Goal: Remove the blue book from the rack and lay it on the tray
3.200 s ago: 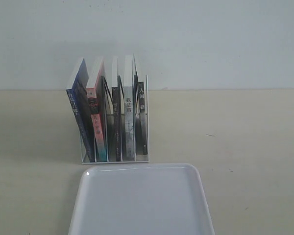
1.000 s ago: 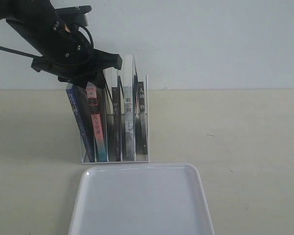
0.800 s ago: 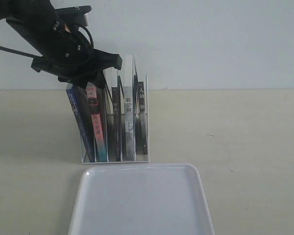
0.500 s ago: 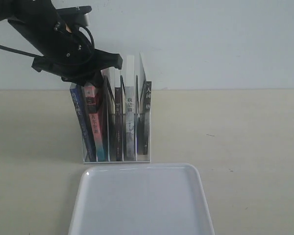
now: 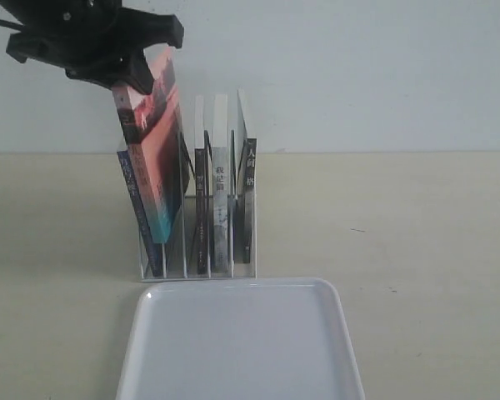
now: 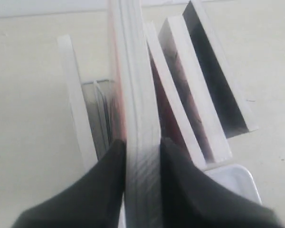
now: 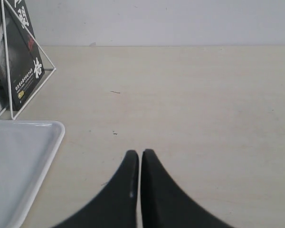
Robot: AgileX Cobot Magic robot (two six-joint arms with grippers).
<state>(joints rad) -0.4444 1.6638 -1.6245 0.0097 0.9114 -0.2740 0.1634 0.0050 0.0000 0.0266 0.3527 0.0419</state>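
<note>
The blue book (image 5: 138, 212) leans in the leftmost slot of the white wire rack (image 5: 252, 208), only its dark blue spine showing. My left gripper (image 5: 138, 77) is above the rack, shut on the top edge of the pink-and-teal book (image 5: 157, 158), which hangs tilted and half lifted out of its slot. In the left wrist view the black fingers (image 6: 109, 166) pinch that book's white page block (image 6: 141, 142). The white tray (image 5: 242, 350) lies flat in front of the rack. My right gripper (image 7: 140, 153) is shut on nothing, low over the tabletop to the right of the tray (image 7: 19, 156).
Three more books (image 5: 221, 208) stand upright in the rack's right slots. A pale wall runs behind the rack. Beige tabletop (image 5: 400, 233) stretches to the right of the rack and tray.
My left gripper has risen, pulling the pink-and-teal book up out of its slot. The blue book has stayed in the rack. The rack shifted a little just before.
</note>
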